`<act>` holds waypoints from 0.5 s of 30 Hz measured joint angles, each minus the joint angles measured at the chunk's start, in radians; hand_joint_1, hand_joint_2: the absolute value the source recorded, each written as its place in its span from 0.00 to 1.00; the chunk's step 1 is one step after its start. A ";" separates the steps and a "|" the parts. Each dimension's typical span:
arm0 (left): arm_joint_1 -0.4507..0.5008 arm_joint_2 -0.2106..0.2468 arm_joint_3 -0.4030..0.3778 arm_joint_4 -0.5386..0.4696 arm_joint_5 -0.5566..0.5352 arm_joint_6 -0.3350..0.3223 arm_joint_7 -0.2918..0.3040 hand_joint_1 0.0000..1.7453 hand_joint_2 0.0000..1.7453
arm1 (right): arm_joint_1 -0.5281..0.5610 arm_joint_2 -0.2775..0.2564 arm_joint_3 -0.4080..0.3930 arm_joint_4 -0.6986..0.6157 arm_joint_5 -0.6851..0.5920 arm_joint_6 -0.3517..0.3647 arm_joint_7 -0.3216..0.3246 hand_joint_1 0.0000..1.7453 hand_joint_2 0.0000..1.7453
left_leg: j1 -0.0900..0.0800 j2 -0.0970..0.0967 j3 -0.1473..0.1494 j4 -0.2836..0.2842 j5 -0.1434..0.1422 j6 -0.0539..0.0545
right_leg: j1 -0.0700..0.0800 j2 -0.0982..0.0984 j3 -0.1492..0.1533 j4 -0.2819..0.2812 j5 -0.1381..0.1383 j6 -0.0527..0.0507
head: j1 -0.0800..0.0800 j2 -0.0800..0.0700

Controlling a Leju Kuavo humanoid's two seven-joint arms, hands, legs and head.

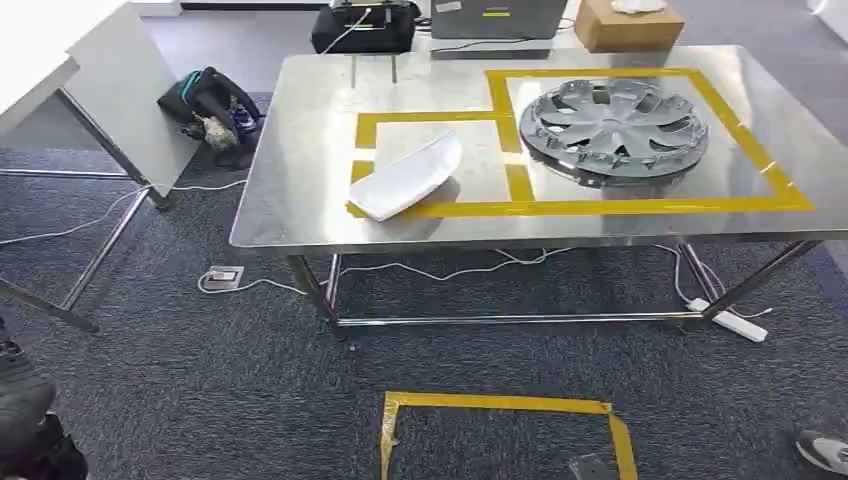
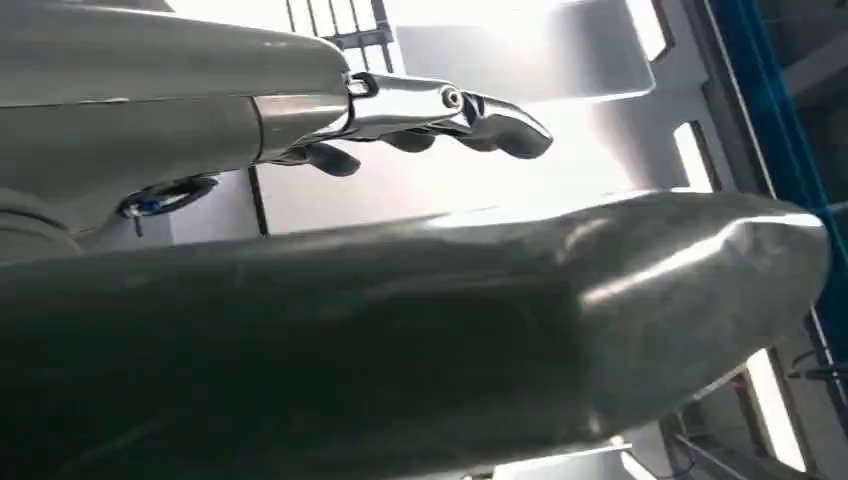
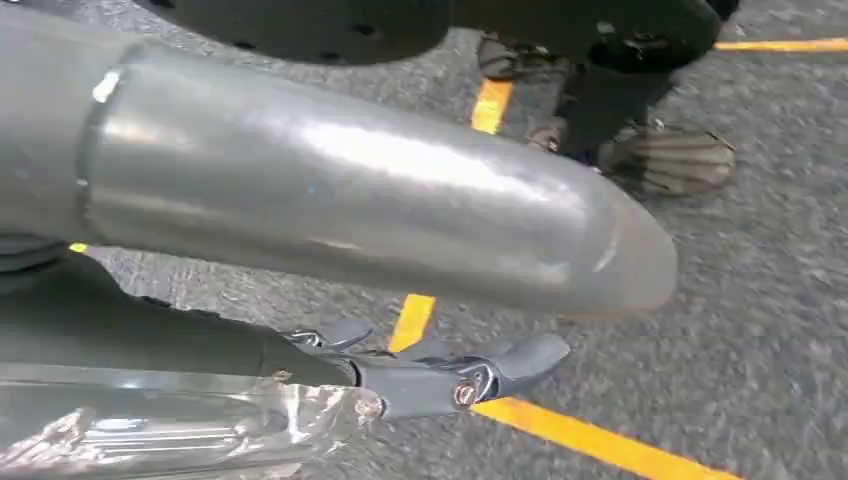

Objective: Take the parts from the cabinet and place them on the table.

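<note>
A white curved part (image 1: 410,175) lies in the left yellow-taped box on the steel table (image 1: 300,150). A grey wheel cover (image 1: 612,125) sits in the larger taped box to its right. In the left wrist view my left hand (image 2: 330,110) has its fingers (image 2: 490,120) stretched out and apart from the thumb, holding nothing. In the right wrist view my right hand (image 3: 380,370) hangs over the carpet with its fingers (image 3: 520,360) extended and nothing between them and the thumb. A crinkled clear film (image 3: 150,430) lies along that hand's cover.
I stand back from the table, with a yellow tape square (image 1: 500,405) on the carpet in front of me. A white table (image 1: 60,50) and a bag (image 1: 210,105) are at left. A cardboard box (image 1: 628,25) sits behind. A person's shoes (image 3: 670,160) are nearby; a power strip (image 1: 735,325) lies under the table.
</note>
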 joint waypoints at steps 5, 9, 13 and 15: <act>0.003 -0.005 0.001 0.000 -0.004 0.004 0.000 0.00 0.00 | 0.005 -0.002 0.000 0.000 0.001 -0.002 0.002 0.00 0.00 | 0.005 0.004 -0.061 0.006 0.049 0.014 | -0.002 0.002 -0.092 0.309 -0.225 0.013 | 0.007 0.000; 0.004 -0.006 0.001 0.000 -0.006 0.008 0.000 0.00 0.00 | 0.005 -0.009 0.000 0.000 0.004 -0.008 0.002 0.00 0.00 | 0.021 0.004 -0.115 0.037 0.069 -0.006 | -0.012 0.001 0.057 0.168 -0.119 0.032 | 0.006 0.000; 0.008 -0.006 0.001 -0.009 -0.012 0.015 0.000 0.00 0.00 | -0.005 -0.003 0.001 0.000 0.006 -0.010 -0.001 0.00 0.00 | 0.013 0.000 -0.149 0.074 0.084 -0.025 | -0.016 0.011 0.139 0.033 -0.163 0.027 | 0.012 0.000; 0.012 -0.007 0.001 -0.009 -0.013 0.020 0.000 0.00 0.00 | -0.001 -0.003 0.001 0.000 0.007 -0.010 -0.002 0.00 0.00 | 0.016 0.000 -0.157 0.073 0.094 -0.030 | -0.015 0.009 0.105 0.043 -0.152 0.009 | 0.010 0.000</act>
